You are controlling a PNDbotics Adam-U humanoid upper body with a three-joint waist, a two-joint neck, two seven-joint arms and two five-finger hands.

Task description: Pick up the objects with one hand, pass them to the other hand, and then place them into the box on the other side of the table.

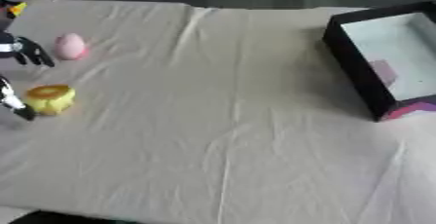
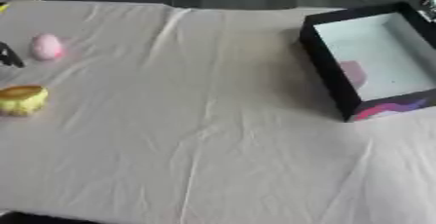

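Now | left hand (image 1: 21, 52) is hovering with fingers spread, holding nothing | pink egg-shaped object (image 1: 70, 46) is lying just beyond its fingertips, yellow object (image 1: 49, 99) beside the lower finger | step: first pickup, judged | next: closing round one object, then passing toward the black box (image 1: 354, 69).

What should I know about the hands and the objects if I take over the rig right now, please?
Left hand: at the table's left edge, fingers apart, holding nothing.
Right hand: just in view at the right edge.
Pink egg-shaped object and yellow object lie on the cloth near the left hand.
Box stands at the right; a pinkish patch shows inside, unclear what it is.
Left: grasp, hand over and place both objects.
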